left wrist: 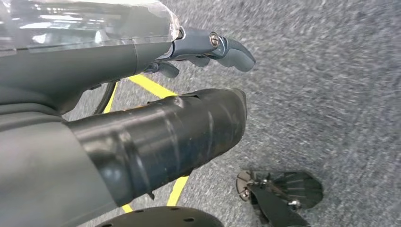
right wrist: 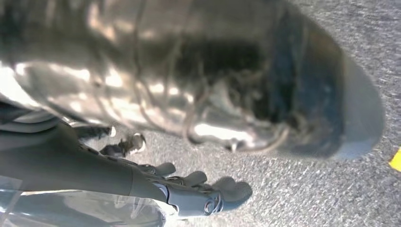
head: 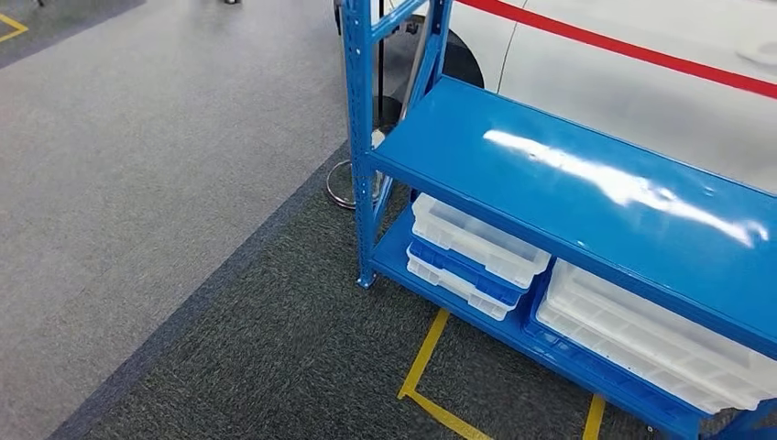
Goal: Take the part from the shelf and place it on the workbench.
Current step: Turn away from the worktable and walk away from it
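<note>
A blue metal shelf stands ahead and to the right in the head view, its glossy upper board reflecting light. On the lower level lie stacked translucent white bins with a blue tray between them, and more white bins further right. I cannot make out what the bins contain. My left hand hangs over the grey carpet, fingers loosely extended and holding nothing. My right hand also hangs above the floor with its fingers apart and nothing in them; its thick glossy thumb is blurred close to the lens.
A white car with a red stripe stands right behind the shelf. A round metal stand base sits by the shelf's corner post. Yellow tape marks the dark carpet in front. Lighter grey floor stretches to the left.
</note>
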### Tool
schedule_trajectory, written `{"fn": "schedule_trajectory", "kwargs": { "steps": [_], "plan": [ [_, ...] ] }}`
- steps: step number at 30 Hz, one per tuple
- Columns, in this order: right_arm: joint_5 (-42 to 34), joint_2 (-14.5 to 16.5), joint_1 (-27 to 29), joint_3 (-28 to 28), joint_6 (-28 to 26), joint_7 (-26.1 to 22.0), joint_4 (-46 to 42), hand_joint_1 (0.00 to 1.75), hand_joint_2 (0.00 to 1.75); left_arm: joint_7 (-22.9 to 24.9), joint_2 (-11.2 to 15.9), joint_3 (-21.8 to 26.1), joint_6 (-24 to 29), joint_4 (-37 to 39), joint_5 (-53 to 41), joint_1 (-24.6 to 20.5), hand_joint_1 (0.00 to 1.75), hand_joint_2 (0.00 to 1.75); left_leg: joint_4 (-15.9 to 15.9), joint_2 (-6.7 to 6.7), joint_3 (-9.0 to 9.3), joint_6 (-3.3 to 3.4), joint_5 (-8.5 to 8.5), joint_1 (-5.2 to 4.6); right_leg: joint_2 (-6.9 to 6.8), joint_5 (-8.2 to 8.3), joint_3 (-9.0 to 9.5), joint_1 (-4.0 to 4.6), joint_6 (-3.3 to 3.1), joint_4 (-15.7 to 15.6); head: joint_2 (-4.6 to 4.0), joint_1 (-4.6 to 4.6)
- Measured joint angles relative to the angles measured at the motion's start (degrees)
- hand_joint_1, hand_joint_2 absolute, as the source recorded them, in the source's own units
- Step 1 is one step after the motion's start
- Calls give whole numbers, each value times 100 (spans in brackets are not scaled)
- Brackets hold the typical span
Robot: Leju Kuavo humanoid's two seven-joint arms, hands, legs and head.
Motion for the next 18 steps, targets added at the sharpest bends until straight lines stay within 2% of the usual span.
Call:
{"fn": "schedule_trajectory", "kwargs": {
  "steps": [2, 3, 4, 5, 6, 7, 8, 9, 10, 11, 12, 14, 15, 16, 17, 18],
  "plan": [
    [0, 0, 0, 1, -1, 0, 0, 0, 0, 0, -1, 0, 1, 0, 0, -17, 0, 0, -25, 94, 48, -64, -19, -11, 114, 7, -3, 6, -67, -19, 0, -1],
    [0, 1, 2, 3, -1, 0, 0, 0, 0, 1, -1, 0, 2, 0, -1, -25, 0, 0, -9, 59, 68, -95, -51, -8, 174, 22, 13, -12, -101, -49, 0, -1],
    [0, 1, 3, 5, -2, 0, 0, 0, 0, 2, -1, 0, 2, 0, -1, -28, 0, 0, 81, -43, 51, -120, -132, -4, 232, 40, 34, -34, -141, -82, 0, -3],
    [0, 2, -1, 8, -2, 0, 0, 0, 0, 3, -1, 0, 2, 0, -1, -26, 0, 0, 293, -187, -29, -138, -276, 2, 291, 58, 54, -56, -176, -113, 0, -5],
    [0, 2, -5, 11, -1, 0, 0, 0, 0, 4, 0, 0, 2, 0, -1, -20, 0, 0, 623, -343, -175, -147, -463, 11, 348, 64, 58, -58, -199, -123, 0, -8],
    [0, 2, -7, 14, -1, 0, 0, 0, 0, 5, 1, 0, 2, 0, 0, -10, 0, 0, 1029, -435, -371, -151, -656, 12, 415, 64, 56, -55, -217, -121, 0, -11],
    [0, 2, -7, 16, 1, 0, 0, 0, 0, 7, 1, 0, 2, 0, 0, 1, 0, 0, 1386, -474, -551, -154, -781, 12, 493, 61, 55, -48, -224, -116, 0, -11],
    [0, 2, -3, 17, 1, 0, 0, 0, 0, 8, 2, 0, 2, 0, 1, 12, 0, 0, 1582, -488, -665, -154, -794, 12, 576, 57, 58, -42, -226, -106, 0, -12],
    [0, 2, 0, 18, 2, 0, 0, 0, 0, 8, 2, 0, 2, 0, 1, 19, 0, 0, 1559, -494, -682, -148, -683, 12, 663, 52, 62, -39, -224, -91, 0, -11],
    [0, 2, 2, 19, 2, 0, 0, 0, 0, 9, 2, 0, 2, 0, 1, 20, 0, 0, 1287, -515, -585, -136, -464, 12, 750, 42, 66, -39, -217, -70, 0, -12],
    [0, 3, 3, 19, 2, 0, 0, 0, 0, 9, 2, 0, 2, 0, 1, 20, 0, 0, 889, -586, -434, -118, -224, 16, 831, 28, 66, -42, -204, -43, 0, -11],
    [0, 5, -4, 22, 2, 0, 0, 0, 0, 9, 2, 1, 3, 0, 0, 17, 0, 0, 239, -834, -180, -86, 31, 24, 968, 0, 35, -36, -156, 18, 0, -11],
    [1, 7, -5, 23, 3, 0, 0, 0, 0, 9, 2, 1, 3, 0, 0, 14, 0, 0, 108, -922, -134, -72, 42, 20, 1022, -6, 12, -39, -124, 36, 0, -10],
    [2, 7, -2, 24, 4, 0, 0, 0, 0, 9, 3, 1, 4, 0, 0, 8, 0, 0, 83, -947, -122, -60, 17, 10, 1077, -3, -8, -41, -88, 39, 0, -10],
    [3, 7, 6, 25, 6, 1, 0, 0, 0, 9, 3, 2, 5, 0, 2, 3, 0, 0, 67, -894, -111, -38, 28, 10, 1137, 7, -22, -52, -50, 32, 0, -10],
    [5, 6, 16, 25, 7, 1, 1, 0, 0, 9, 3, 2, 5, 0, 3, -3, 0, 0, 40, -829, -91, -5, 45, 16, 1128, 2, -28, -60, -20, 42, 0, -10]
  ]
}}
